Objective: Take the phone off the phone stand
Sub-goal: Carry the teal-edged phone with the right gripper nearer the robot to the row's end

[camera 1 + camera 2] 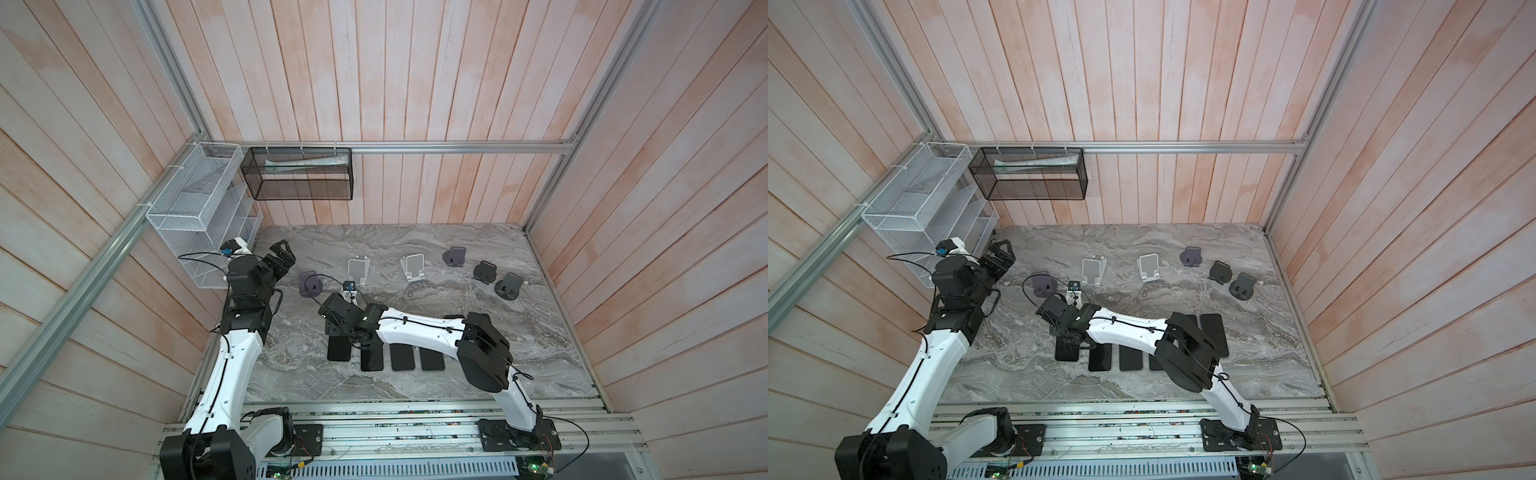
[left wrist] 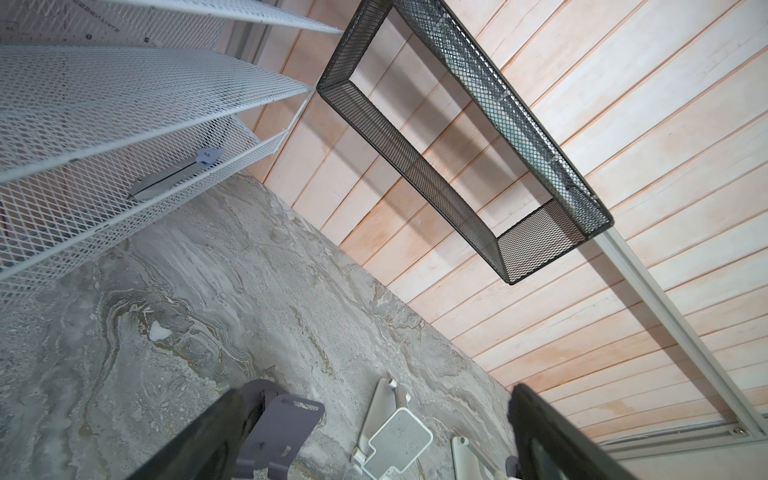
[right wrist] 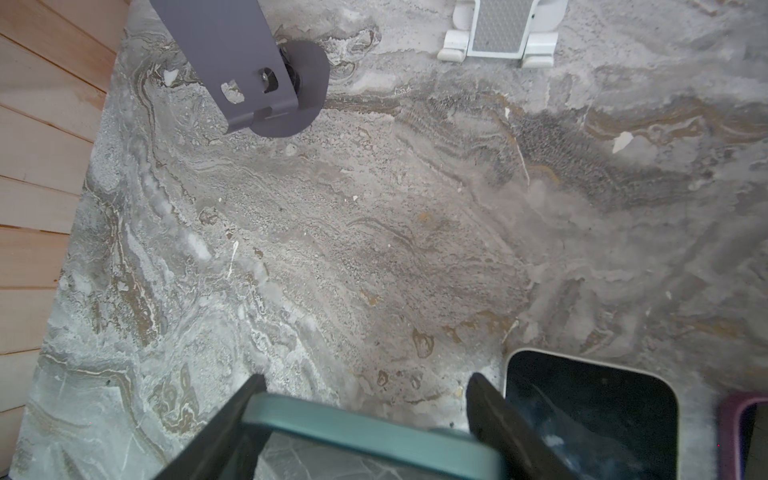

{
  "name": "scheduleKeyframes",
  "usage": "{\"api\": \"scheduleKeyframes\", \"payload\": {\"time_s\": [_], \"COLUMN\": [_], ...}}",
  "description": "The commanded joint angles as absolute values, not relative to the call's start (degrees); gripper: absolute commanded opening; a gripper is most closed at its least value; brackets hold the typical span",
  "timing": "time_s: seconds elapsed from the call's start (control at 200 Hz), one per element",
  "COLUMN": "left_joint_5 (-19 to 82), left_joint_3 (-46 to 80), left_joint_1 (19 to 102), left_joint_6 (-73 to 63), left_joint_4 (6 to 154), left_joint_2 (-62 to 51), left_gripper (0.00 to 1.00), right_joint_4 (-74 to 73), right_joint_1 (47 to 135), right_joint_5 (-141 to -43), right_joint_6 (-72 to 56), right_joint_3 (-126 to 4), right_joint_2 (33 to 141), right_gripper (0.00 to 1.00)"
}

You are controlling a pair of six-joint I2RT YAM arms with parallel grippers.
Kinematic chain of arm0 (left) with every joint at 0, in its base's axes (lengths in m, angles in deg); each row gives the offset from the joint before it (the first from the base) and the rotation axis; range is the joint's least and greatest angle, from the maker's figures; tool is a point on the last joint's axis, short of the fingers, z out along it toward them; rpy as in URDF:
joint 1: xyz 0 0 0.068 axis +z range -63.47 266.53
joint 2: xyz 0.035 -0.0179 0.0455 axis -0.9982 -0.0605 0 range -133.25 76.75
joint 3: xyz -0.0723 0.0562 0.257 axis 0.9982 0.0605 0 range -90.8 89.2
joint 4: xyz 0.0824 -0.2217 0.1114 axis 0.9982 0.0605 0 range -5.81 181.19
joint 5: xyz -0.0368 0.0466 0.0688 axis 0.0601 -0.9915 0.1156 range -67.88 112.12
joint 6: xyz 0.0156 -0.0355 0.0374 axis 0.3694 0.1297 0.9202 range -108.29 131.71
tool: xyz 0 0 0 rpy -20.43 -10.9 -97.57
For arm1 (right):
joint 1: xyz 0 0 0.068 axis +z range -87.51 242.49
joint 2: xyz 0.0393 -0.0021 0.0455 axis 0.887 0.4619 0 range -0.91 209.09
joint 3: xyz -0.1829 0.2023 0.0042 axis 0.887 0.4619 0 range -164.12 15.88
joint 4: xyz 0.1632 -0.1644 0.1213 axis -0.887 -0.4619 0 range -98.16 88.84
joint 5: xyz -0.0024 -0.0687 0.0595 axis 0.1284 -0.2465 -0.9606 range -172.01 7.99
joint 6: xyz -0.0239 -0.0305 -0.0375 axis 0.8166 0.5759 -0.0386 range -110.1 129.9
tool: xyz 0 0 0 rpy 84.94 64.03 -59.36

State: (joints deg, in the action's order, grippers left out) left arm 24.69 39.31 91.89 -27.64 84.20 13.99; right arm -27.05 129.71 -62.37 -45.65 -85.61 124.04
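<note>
Right end effector [image 3: 366, 376] grips a teal phone [image 3: 365, 432]; left end effector [image 1: 284, 255] is open. Six stands [image 1: 485, 272] beyond, at least four phones [image 1: 402, 357] beside.

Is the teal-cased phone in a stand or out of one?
Out. The teal phone is held across its width by the right gripper, away from the purple stand, whose plate is bare.

Unreadable reversed print [image 2: 117, 30] at white mesh rack [image 2: 145, 91]
</note>
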Motion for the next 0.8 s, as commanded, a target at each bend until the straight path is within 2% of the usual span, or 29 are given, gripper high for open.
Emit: {"api": "scheduleKeyframes", "payload": {"time_s": [0.0, 0.795], "left_joint_5": [25.3, 27.3], "left_joint_3": [40.4, 40.4], "left_joint_1": [92.3, 92.9], "left_joint_6": [-28.4, -29.2], "left_joint_4": [83.0, 82.5], "left_joint_2": [13.5, 11.3], "left_gripper": [1.0, 1.0], "right_joint_4": [-26.5, -17.3], "right_joint_1": [129.4, 126.7], "right_joint_5": [-62.2, -67.5], "right_joint_6": [-47.0, -46.9], "right_joint_3": [-85.1, -79.9], "right_joint_2": [126.9, 131.1], "right_gripper": [0.62, 0.65]}}
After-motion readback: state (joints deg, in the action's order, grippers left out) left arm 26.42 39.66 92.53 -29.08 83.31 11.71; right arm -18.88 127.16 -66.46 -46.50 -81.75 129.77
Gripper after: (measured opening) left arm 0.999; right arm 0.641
